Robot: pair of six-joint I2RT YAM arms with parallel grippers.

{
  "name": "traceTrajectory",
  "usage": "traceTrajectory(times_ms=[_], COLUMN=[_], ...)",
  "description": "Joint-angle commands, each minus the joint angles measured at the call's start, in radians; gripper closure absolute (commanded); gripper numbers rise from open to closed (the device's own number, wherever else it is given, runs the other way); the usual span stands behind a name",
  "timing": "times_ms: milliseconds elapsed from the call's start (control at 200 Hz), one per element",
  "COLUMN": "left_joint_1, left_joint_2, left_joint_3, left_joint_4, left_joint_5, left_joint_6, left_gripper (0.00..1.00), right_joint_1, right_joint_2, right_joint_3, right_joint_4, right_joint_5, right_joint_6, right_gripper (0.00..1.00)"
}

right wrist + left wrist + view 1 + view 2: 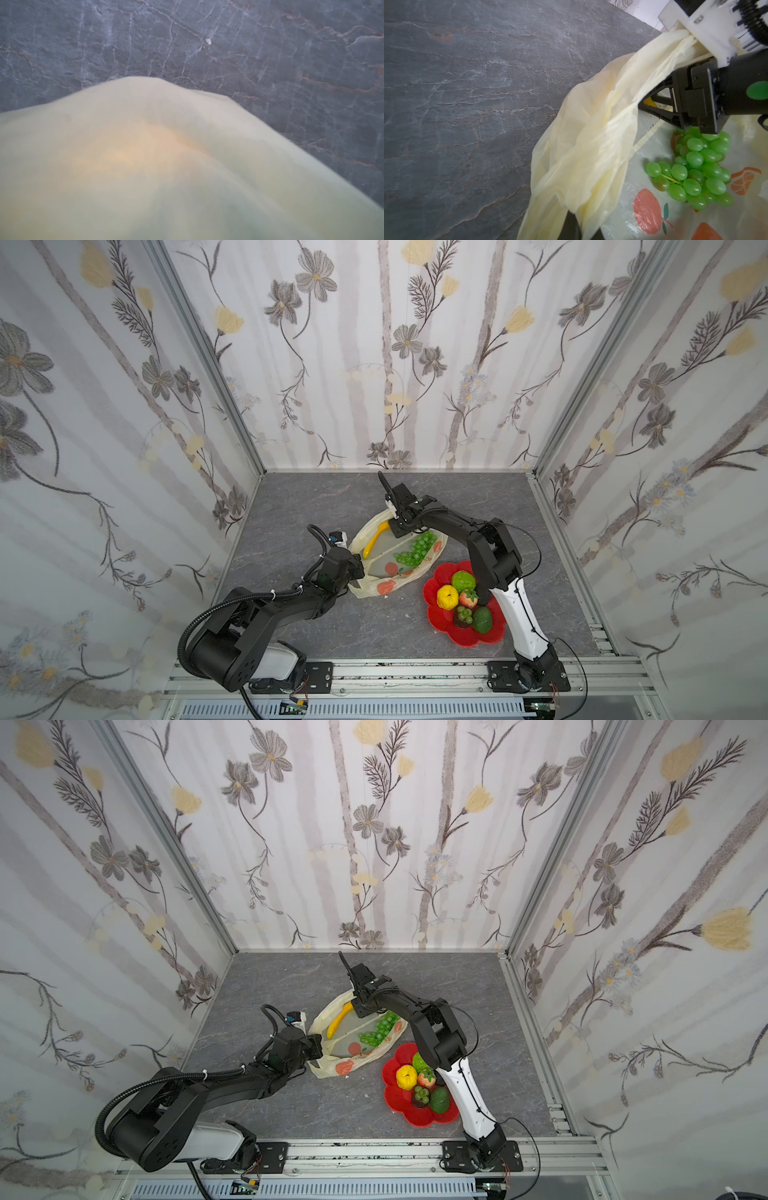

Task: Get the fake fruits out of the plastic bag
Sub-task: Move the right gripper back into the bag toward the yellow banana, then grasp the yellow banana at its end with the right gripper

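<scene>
Grey worktop — my left pincer, shut on the plastic bag at nine o'clock, spreads its mouth for the right pincer — opening I cannot tell — by the banana.

Three walls papered pale, with grey and yellow stemmed flowers over faint vertical stripes. Aluminium posts at both far corners. Table dark grey, marble-veined, matte. Slotted aluminium rail along table's near edge. Light even, soft
</scene>
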Motion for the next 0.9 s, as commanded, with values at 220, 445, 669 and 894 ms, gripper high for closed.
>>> traceTrajectory(times_ms=[220, 445, 669, 894], left_joint_1=[0.003, 0.007, 0.023, 0.027], left_joint_2=[0.027, 0.025, -0.016, -0.023], left_joint_3=[0.017, 0.01, -0.012, -0.014], left_joint_4=[0.035, 0.036, 0.036, 0.035], left_joint_5=[0.005, -0.006, -0.034, -0.033], left_joint_6=[-0.014, -0.024, -0.027, -0.025], left_gripper=[1.0, 1.0, 1.0, 1.0], right_joint_1=[0.02, 0.05, 0.076, 0.083], right_joint_2=[0.008, -0.044, -0.136, -0.258], right_joint_3=[0.012, -0.04, -0.135, -0.29], right_joint_4=[-0.033, -0.019, 0.013, 0.062], right_joint_5=[-0.051, -0.011, 0.027, 0.021], right_joint_6=[-0.009, 0.01, 0.033, 0.065], right_gripper=[0.76, 0.85, 0.87, 0.84])
